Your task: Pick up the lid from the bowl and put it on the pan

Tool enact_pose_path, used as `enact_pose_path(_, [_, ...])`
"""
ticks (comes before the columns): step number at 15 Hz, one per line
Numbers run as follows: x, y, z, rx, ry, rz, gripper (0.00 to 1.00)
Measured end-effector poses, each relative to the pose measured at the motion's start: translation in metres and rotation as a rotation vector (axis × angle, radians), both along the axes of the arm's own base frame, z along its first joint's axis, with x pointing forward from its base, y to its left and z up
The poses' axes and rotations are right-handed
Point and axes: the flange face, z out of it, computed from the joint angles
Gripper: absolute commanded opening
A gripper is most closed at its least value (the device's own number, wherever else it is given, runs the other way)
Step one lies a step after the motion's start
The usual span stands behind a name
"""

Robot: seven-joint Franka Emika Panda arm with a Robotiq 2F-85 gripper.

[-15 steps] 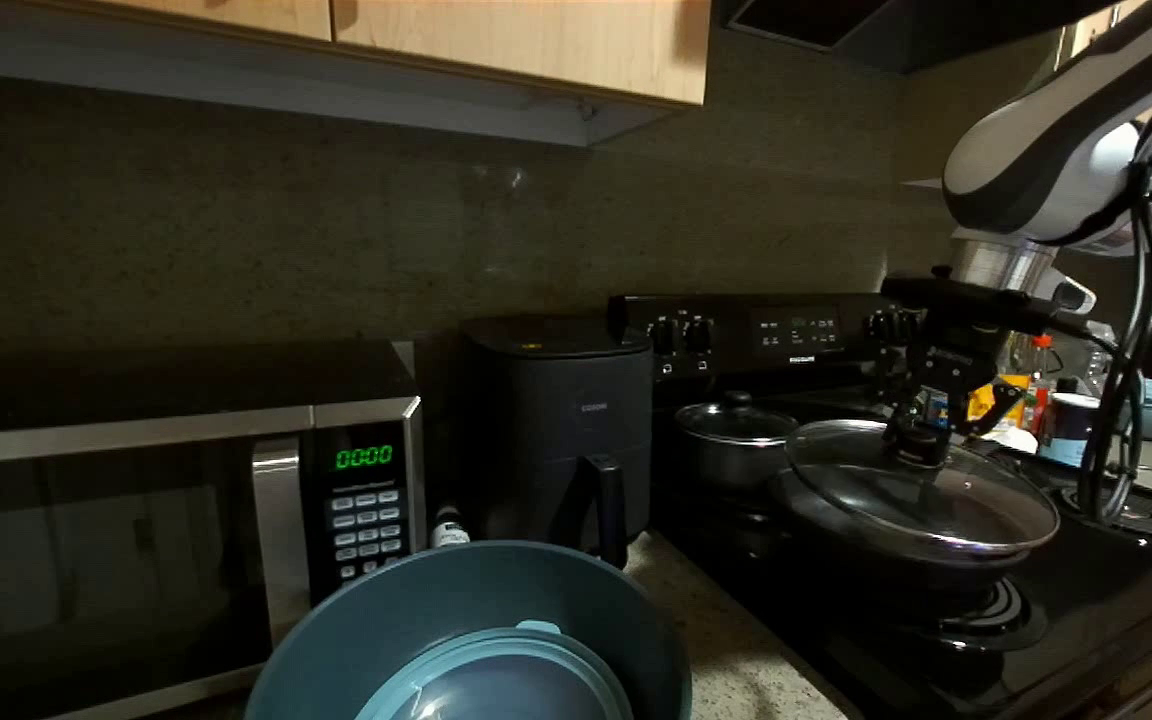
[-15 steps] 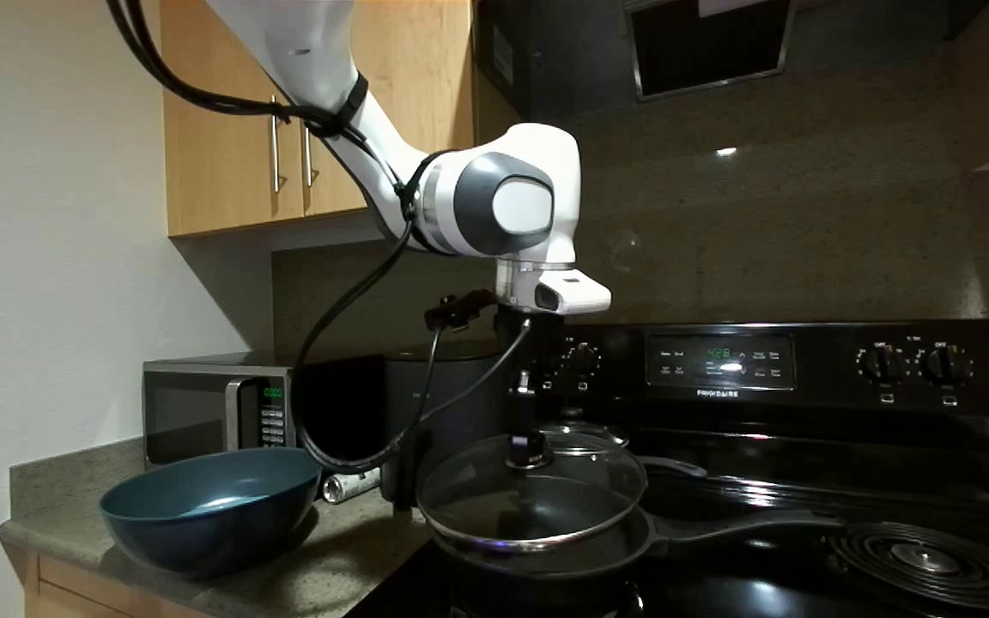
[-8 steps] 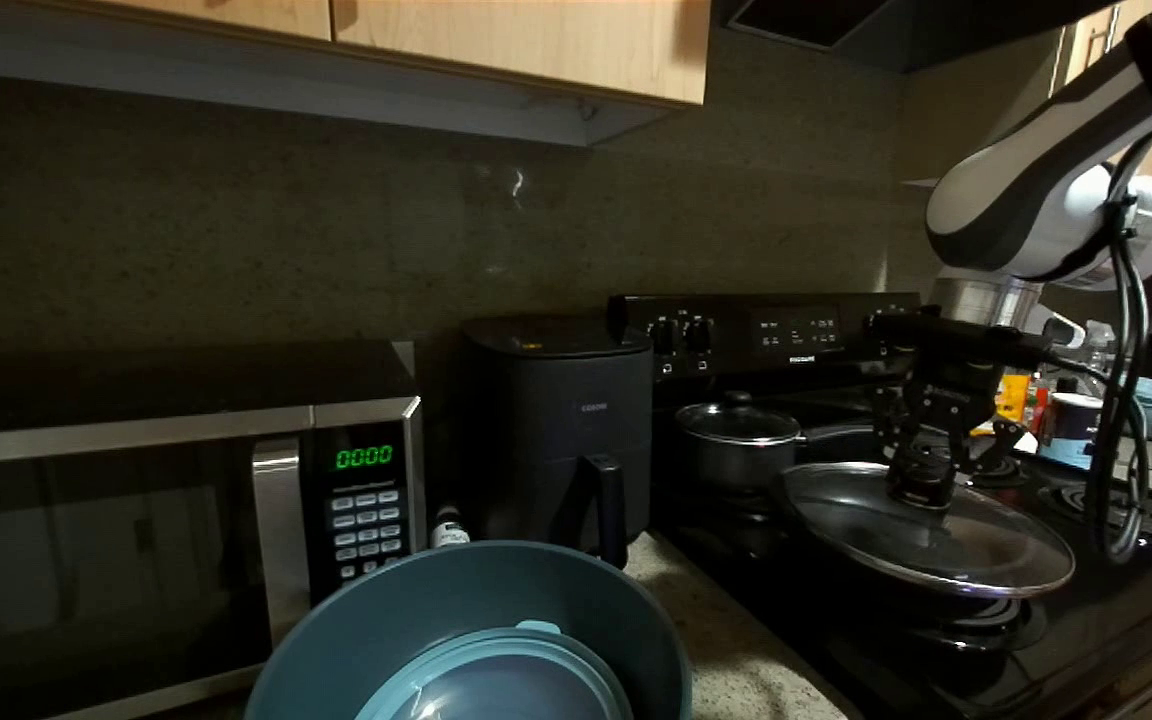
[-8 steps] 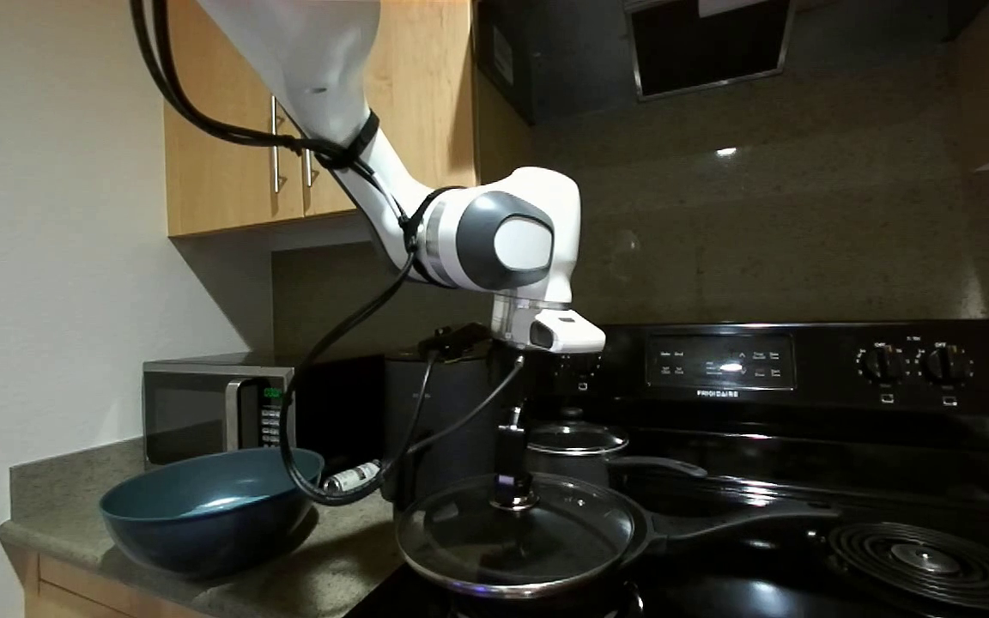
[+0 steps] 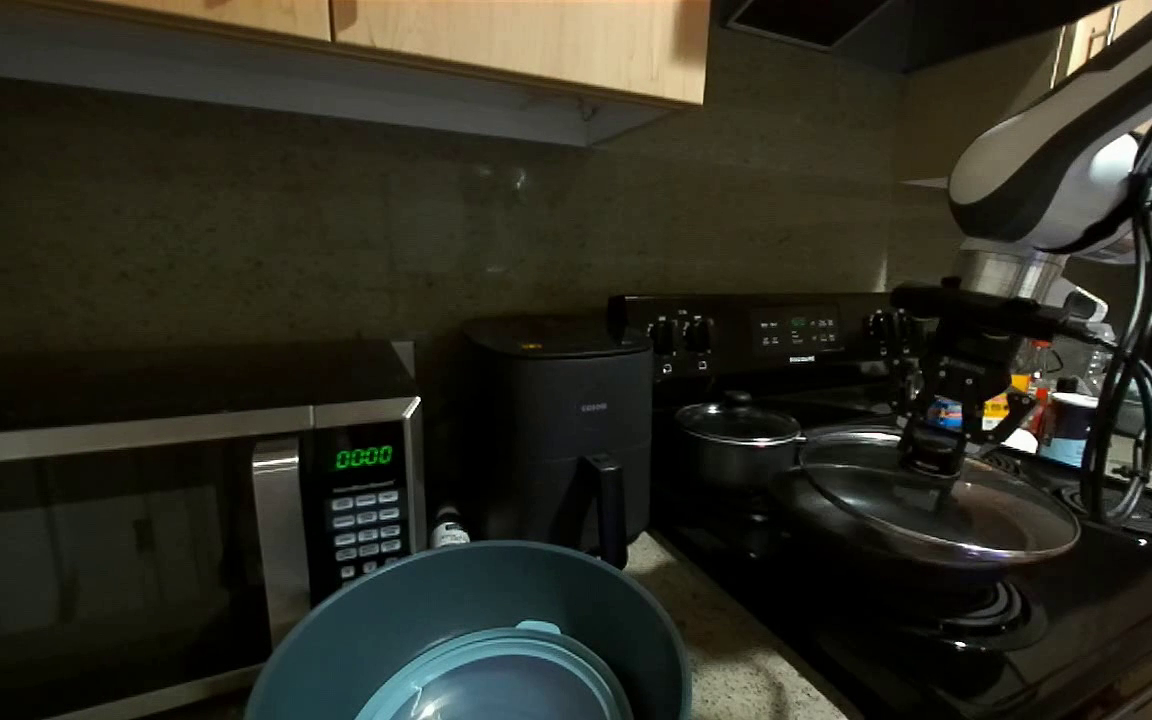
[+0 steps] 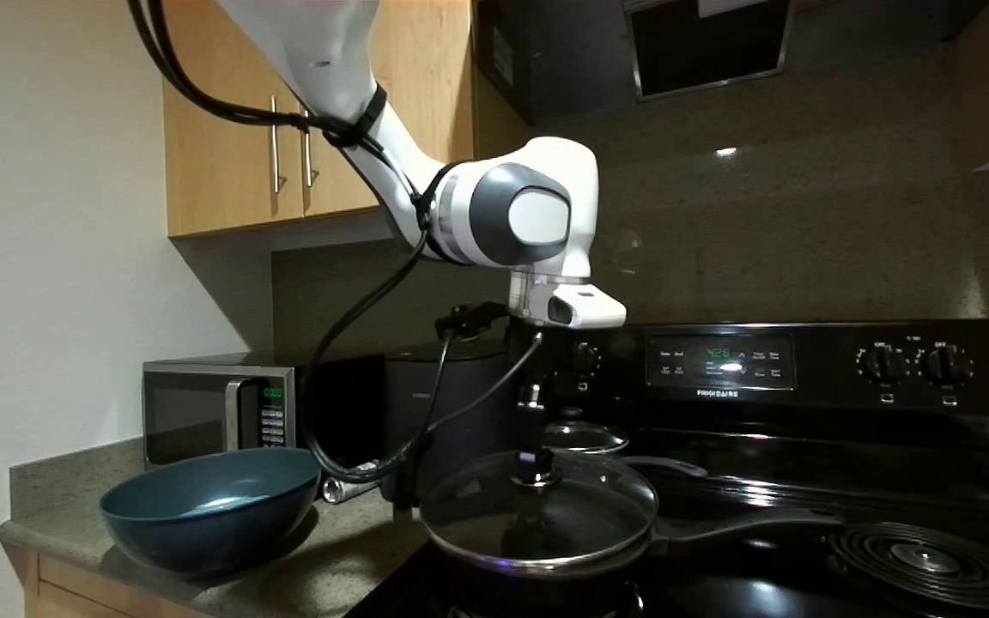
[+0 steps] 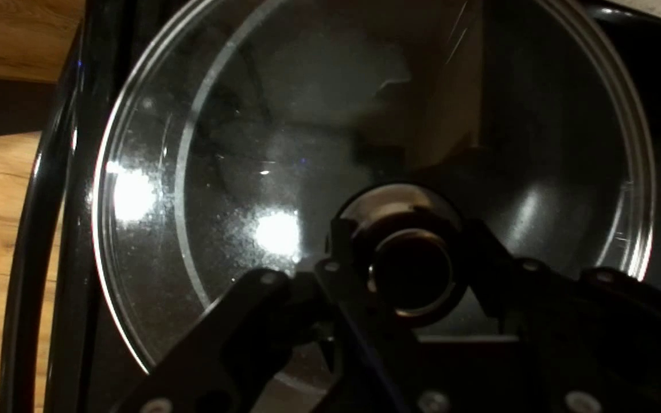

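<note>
One black gripper (image 5: 934, 448), pointing down, pinched the knob (image 7: 413, 272) of the glass lid (image 6: 486, 515). At left, the blue bowl (image 6: 203, 536) stood uncovered on the counter (image 6: 366, 536). To the right, the lid was over the pan (image 6: 563, 588), perhaps overhanging its near side (gloom hid whether the two touched). Letting go off-centre risked a tilted lid slipping off that side; farther right, the pan's handle (image 6: 752, 520) could swing if the lid dragged it sideways.

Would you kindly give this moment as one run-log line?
Gripper shut on knob | lid held over pan, contact unclear | bowl on counter
</note>
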Motion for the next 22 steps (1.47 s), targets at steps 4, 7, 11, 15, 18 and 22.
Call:
enact_pose_path(4, [-0.001,-0.011,0.027,0.000,-0.033,-0.017,0.25])
enact_pose_path(7, [0.003,-0.006,0.027,0.005,-0.020,-0.002,0.25])
enact_pose_path(11, [0.017,0.011,0.014,0.004,0.002,0.037,0.25])
enact_pose_path(15, [0.032,0.021,0.005,0.000,0.015,0.069,0.25])
enact_pose_path(18, [0.039,0.021,-0.004,0.000,0.028,0.080,0.25])
enact_pose_path(22, [0.040,0.016,-0.020,0.005,0.057,0.078,0.25])
